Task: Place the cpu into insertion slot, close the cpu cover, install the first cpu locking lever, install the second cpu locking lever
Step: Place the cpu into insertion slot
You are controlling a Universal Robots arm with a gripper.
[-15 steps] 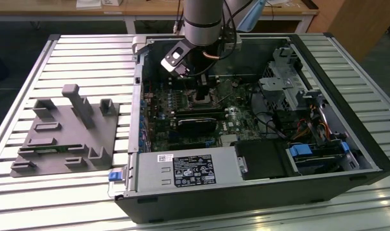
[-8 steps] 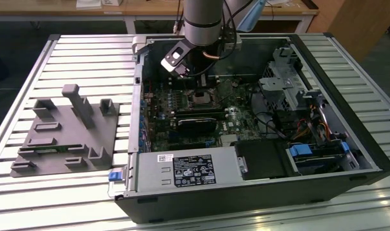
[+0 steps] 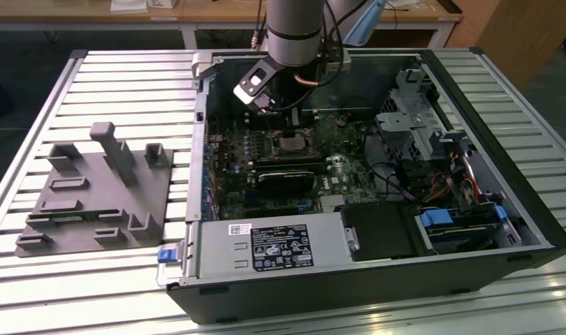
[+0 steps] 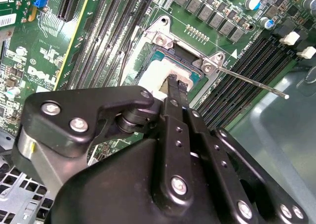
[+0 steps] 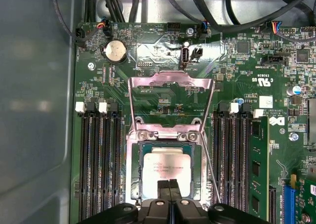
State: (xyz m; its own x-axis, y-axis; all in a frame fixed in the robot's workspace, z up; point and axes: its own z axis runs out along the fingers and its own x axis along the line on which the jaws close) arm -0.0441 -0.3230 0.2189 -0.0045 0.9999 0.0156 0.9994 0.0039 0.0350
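Slatted metal bench [image 3: 124, 77] is topped by an open black computer case [image 3: 357, 300]. Its pale silvery square cpu [image 5: 168, 167] is seen seated in the silver-rimmed square insertion slot [image 5: 134, 184]. The black gripper [image 5: 168, 183] is drawn together, empty, at the chip's edge. The thin silvery cpu cover [image 5: 148, 80] is seen raised. The unclamped chip could be nudged askew by a dragged fingertip.

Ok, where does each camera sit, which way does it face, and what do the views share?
Exterior view: off the arm, high, looking down into the open computer case on the slatted table; the arm and tool show.
First wrist view: on the arm, looking straight down on the cpu in the insertion slot, cpu cover open; closed fingertips show.
Second wrist view: on the arm, looking obliquely along the tool's black body to the same slot.
Shared: all three show the tool above the insertion slot.
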